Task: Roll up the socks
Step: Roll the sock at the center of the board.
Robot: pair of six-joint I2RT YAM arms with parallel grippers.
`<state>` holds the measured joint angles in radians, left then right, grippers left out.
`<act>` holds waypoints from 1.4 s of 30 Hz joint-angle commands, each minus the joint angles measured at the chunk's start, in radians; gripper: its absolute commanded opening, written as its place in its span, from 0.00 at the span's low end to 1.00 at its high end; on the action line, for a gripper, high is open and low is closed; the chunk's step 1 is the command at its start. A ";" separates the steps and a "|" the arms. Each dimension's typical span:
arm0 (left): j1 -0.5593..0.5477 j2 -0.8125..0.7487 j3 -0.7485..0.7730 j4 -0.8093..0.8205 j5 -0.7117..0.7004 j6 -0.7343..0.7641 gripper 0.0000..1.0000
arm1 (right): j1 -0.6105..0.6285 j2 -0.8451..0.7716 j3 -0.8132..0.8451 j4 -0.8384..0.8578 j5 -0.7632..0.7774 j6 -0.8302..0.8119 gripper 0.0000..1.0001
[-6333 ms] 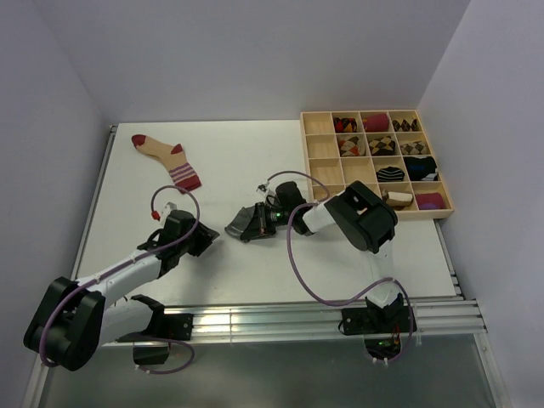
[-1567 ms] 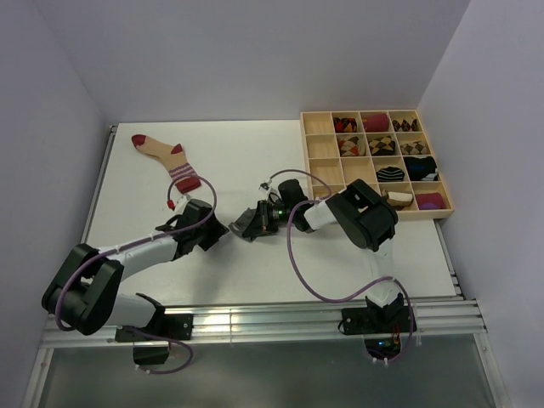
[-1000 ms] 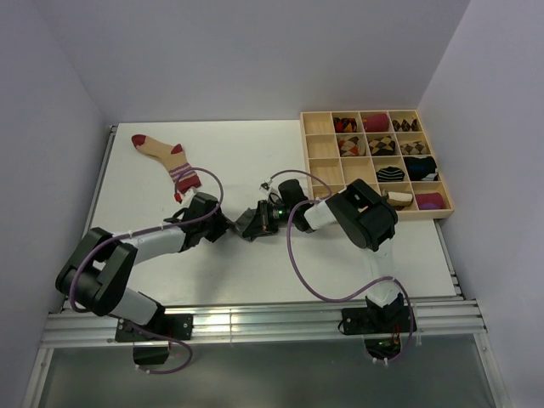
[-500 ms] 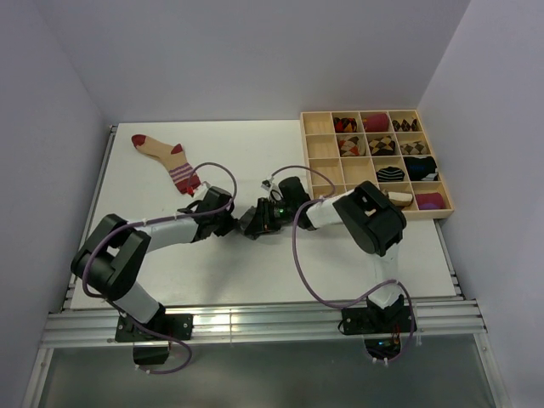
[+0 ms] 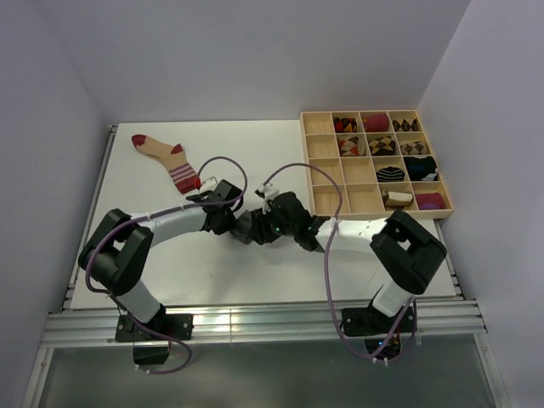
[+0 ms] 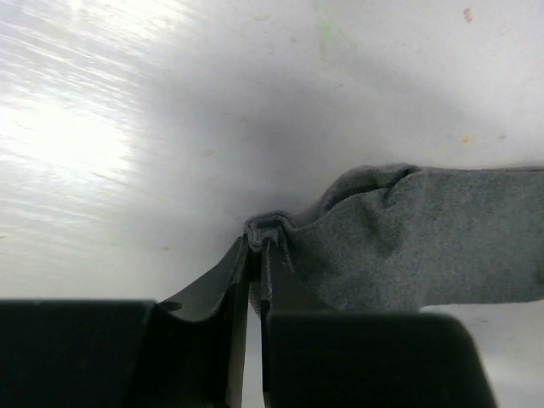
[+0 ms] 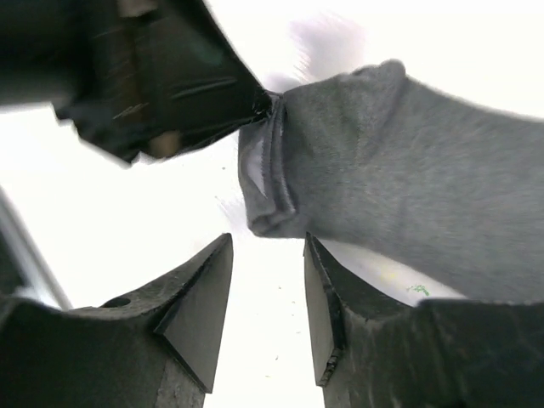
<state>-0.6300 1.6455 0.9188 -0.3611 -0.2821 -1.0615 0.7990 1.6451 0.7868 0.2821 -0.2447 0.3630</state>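
The grey sock [image 5: 247, 227] lies crumpled mid-table between the two grippers. My left gripper [image 5: 230, 223] is shut on a pinched fold at the sock's edge; in the left wrist view the gripper [image 6: 257, 248] clamps that fold while the grey sock [image 6: 408, 229] spreads to the right. My right gripper [image 5: 262, 231] stands open with nothing between its fingers. In the right wrist view the gripper [image 7: 268, 246] sits just below the grey sock's [image 7: 399, 187] folded end, and the left gripper [image 7: 267, 102] shows at top left. The beige sock [image 5: 164, 155] with dark-red toe lies flat at the far left.
A wooden compartment tray [image 5: 304, 161] at the back right holds several rolled sock bundles. Cables loop above both wrists. A metal rail [image 5: 272, 319] runs along the near table edge.
The left arm reached right to the grey sock and closed on its edge. The right gripper opened and let go of the sock, and its arm swung outward to the right.
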 commanded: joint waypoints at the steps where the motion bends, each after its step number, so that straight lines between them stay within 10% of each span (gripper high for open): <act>1: -0.004 0.013 0.071 -0.157 -0.054 0.099 0.12 | 0.101 -0.063 -0.060 0.097 0.281 -0.201 0.47; 11: -0.002 0.071 0.132 -0.210 0.011 0.153 0.13 | 0.370 0.022 -0.051 0.269 0.630 -0.479 0.54; 32: -0.002 0.065 0.127 -0.200 0.020 0.147 0.13 | 0.413 0.305 0.114 0.272 0.673 -0.596 0.47; 42: -0.002 0.063 0.121 -0.176 0.034 0.126 0.13 | 0.292 0.289 0.071 0.163 0.550 -0.461 0.03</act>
<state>-0.6209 1.7065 1.0328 -0.5240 -0.2588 -0.9257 1.1728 1.9339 0.8715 0.5331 0.3527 -0.2173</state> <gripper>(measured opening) 0.129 0.098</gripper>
